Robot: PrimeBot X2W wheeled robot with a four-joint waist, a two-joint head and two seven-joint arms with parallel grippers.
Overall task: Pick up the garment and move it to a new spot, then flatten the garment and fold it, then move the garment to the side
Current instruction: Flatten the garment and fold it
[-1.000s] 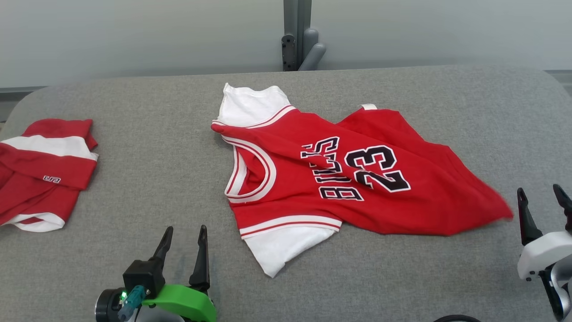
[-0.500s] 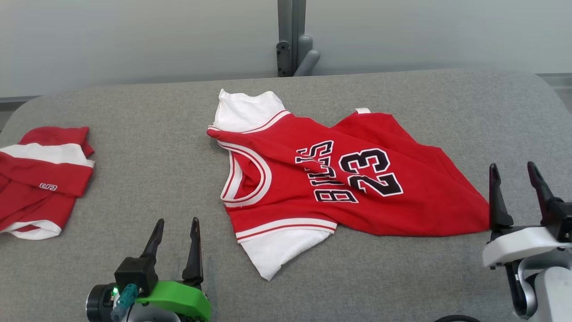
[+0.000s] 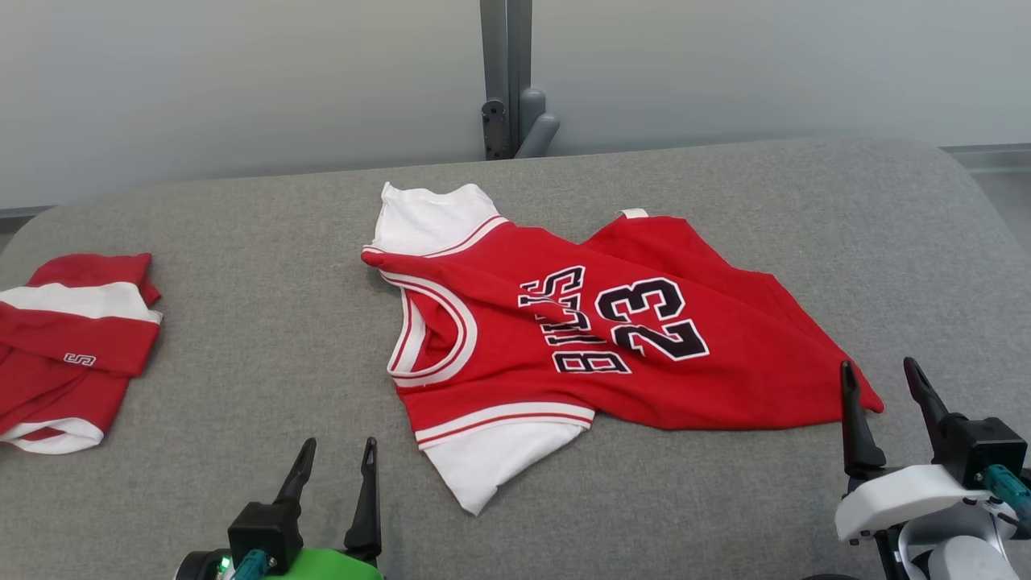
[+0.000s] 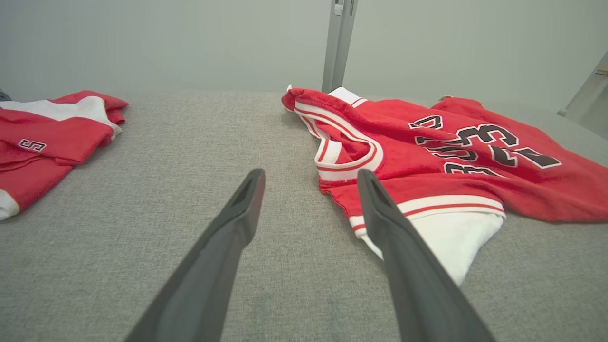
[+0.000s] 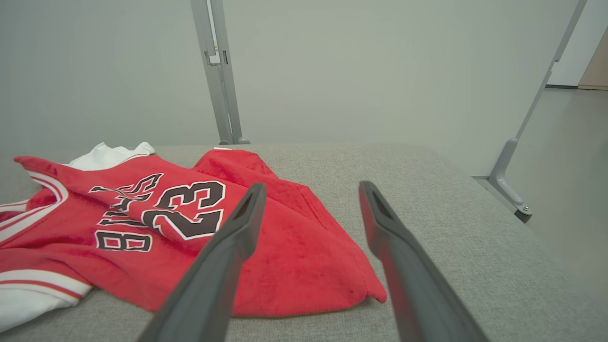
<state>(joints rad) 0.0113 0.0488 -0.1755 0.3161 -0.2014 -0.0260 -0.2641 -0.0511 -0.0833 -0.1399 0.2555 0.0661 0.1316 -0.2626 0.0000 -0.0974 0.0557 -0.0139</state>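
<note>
Second red-and-white garment: cut off by the head view's left edge; its small emblem is too small to read, possibly an S. Jersey: a fold hides part of the lettering. Left gripper: body cut off at the bottom edge.

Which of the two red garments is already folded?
The red-and-white garment at far left; the 23 jersey lies spread and rumpled in the middle.
</note>
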